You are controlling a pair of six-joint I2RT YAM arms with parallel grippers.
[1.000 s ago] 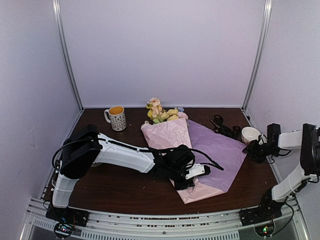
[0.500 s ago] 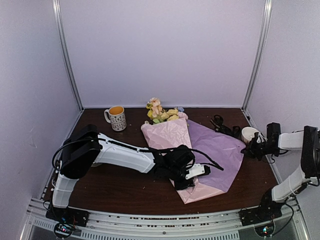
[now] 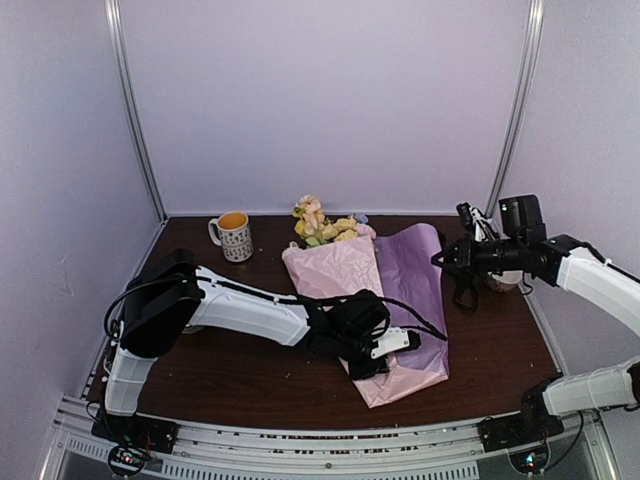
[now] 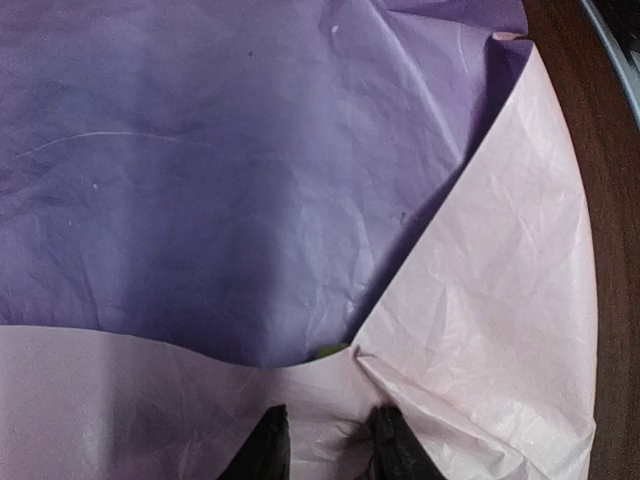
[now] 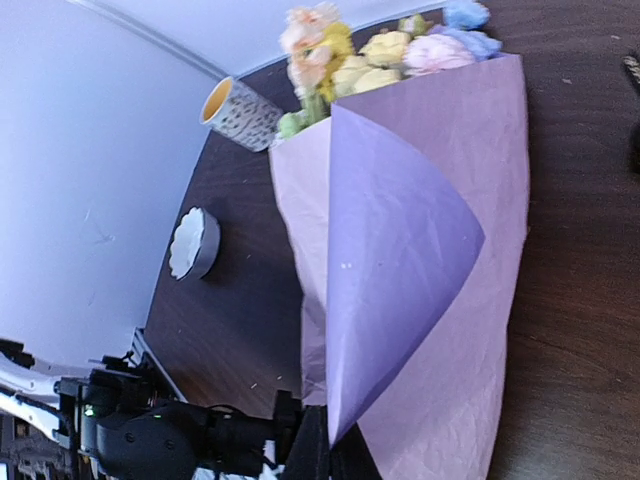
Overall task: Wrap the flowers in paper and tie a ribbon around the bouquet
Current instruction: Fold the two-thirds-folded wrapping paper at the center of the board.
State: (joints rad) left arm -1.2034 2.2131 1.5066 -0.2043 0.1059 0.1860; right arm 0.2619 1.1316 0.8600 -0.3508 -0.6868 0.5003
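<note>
The flowers [image 3: 325,225] lie at the back with yellow, peach and pink blooms [image 5: 370,50] sticking out of the pale pink paper [image 3: 335,270]. My left gripper [image 3: 385,352] lies across the narrow lower end of the bouquet. Its fingers [image 4: 268,445] clamp the paper-covered stems, and a bit of green shows just beyond them. My right gripper [image 3: 445,258] is shut on the paper's right corner [image 5: 345,420] and holds that flap [image 5: 400,240] raised and folded toward the flowers. A thin black loop [image 3: 462,290] lies on the table under it; I cannot tell whether it is the ribbon.
A patterned mug [image 3: 233,235] stands at the back left. A small white scalloped dish [image 5: 195,243] sits on the table's left side. A white cup [image 3: 503,281] sits behind my right arm. Purple walls close in the table.
My right arm left the right edge, shut on the paper's right corner and lifted the flap up and left. The left arm has not moved.
</note>
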